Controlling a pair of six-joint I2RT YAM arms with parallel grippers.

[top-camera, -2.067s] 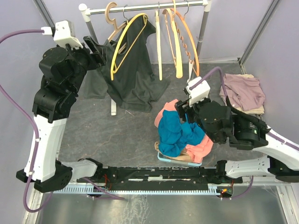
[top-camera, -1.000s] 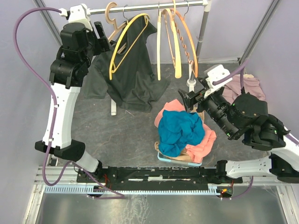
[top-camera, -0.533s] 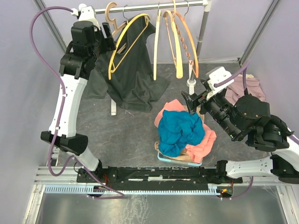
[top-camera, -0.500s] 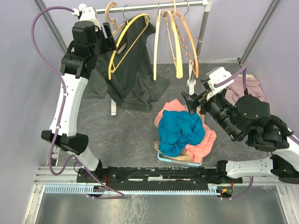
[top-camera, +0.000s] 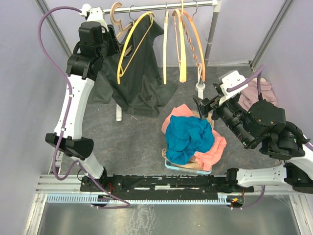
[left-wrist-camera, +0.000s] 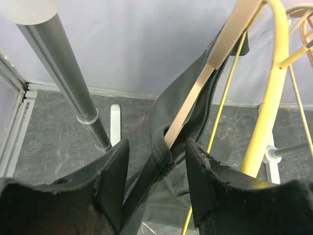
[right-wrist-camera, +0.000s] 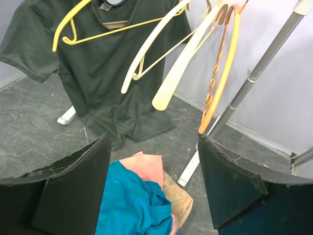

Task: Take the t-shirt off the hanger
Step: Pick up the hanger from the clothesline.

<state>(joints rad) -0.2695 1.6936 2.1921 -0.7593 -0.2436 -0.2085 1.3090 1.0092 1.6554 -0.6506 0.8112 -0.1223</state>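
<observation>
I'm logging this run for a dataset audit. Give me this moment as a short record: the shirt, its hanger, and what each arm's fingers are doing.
t-shirt: dark, hanging from the rack
wooden hanger: its end sits inside the shirt's shoulder
left gripper: open, fingers either side of the shirt's shoulder and the hanger's end, not closed on them
right gripper: open, empty, above the clothes pile
task state: shirt not yet off the hanger

T-shirt point(top-camera: 139, 78) on hanger point(left-wrist-camera: 193, 98), left on rail point(top-camera: 156, 7); clothes pile point(top-camera: 188, 137) before it.
</observation>
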